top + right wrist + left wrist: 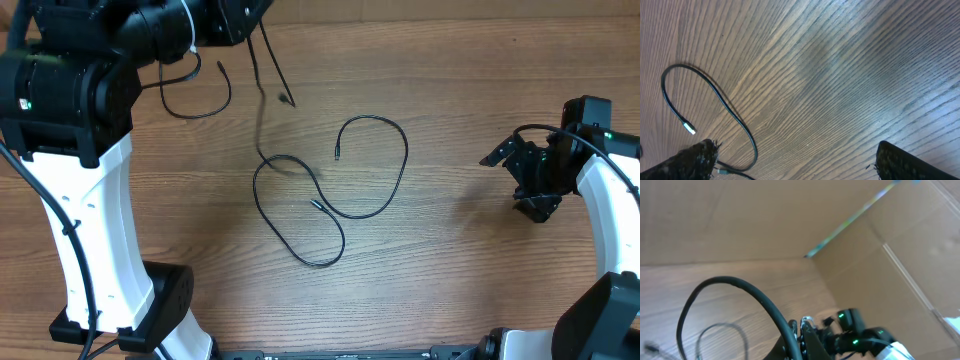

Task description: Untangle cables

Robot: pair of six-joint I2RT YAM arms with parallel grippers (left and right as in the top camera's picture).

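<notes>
well apart, cables central, right hand rightward

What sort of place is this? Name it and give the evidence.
Probably a robot lab bench: a left arm and right arm flank a wood-grain table, cardboard panels stand behind it, and loose thin cables lie on it.

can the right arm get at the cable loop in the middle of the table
Probably yes: the right gripper is open, and only bare table lies between it and the cable loop.
</notes>
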